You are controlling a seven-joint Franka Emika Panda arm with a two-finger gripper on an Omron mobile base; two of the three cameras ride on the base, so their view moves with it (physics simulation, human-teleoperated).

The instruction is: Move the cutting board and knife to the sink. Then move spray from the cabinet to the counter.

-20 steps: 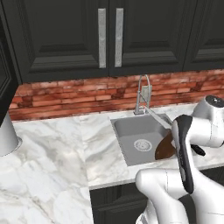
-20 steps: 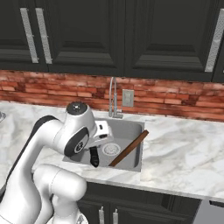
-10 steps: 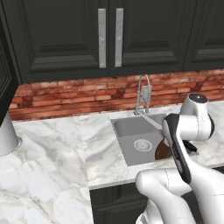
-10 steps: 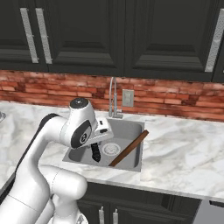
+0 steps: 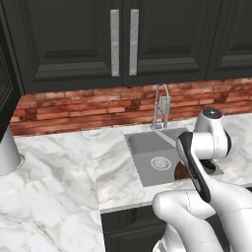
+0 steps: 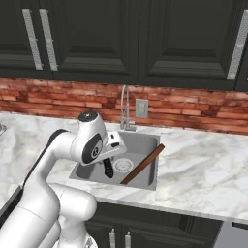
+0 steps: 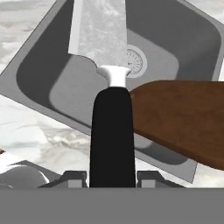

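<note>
- The gripper [image 7: 112,177] is pinching the knife [image 7: 111,131] by the black handle; one dark finger tip [image 7: 72,178] shows on each side of the handle, close against it.
- In the hand view the silver blade [image 7: 99,33] runs straight away from the gripper, out over the grey sink [image 7: 39,74] and its round drain.
- In the right base view the gripper [image 6: 108,167] hangs over the near left part of the sink [image 6: 145,140], with the dark handle of the knife [image 6: 108,169] pointing down from it.
- The cutting board [image 6: 142,164] is just to the right of the gripper, in the sink; it stands tilted, the low end in the basin and the high end leaning on the right rim.
- In the hand view the cutting board [image 7: 183,118] lies right of the handle, and I cannot tell if they touch.
- The faucet [image 6: 124,111] stands beyond the gripper, at the back edge of the sink.
- The white marble counter [image 5: 59,172] spreads on both sides of the sink.
- The dark cabinet [image 5: 123,42] doors are above the gripper, on the wall, and they are closed.
- In the left base view a brown piece of the cutting board [image 5: 181,171] shows behind the white arm.
</note>
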